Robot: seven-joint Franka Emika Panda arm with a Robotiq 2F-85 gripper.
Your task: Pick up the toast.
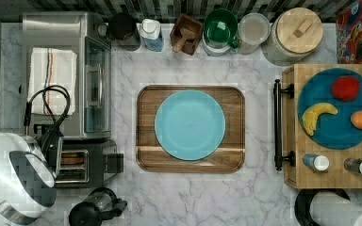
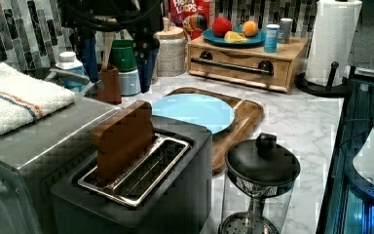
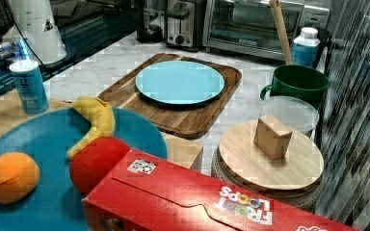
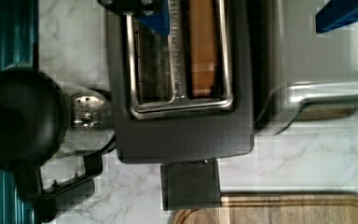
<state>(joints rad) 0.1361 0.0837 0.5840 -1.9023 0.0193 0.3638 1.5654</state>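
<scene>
The toast (image 2: 121, 141) stands upright in one slot of the toaster (image 2: 175, 195) on the bench (image 1: 259, 197), poking out of the top. The jaws hang wide open and empty above the toaster, blue fingers (image 2: 147, 66) apart, with the toast below and between them.

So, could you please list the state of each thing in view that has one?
toast: upright in one toaster slot, sticking out.
toaster: other slot empty.
gripper: fingers open, above the toaster.
teal plate: empty, on the wooden tray.
towel: folded on the toaster oven.
</scene>
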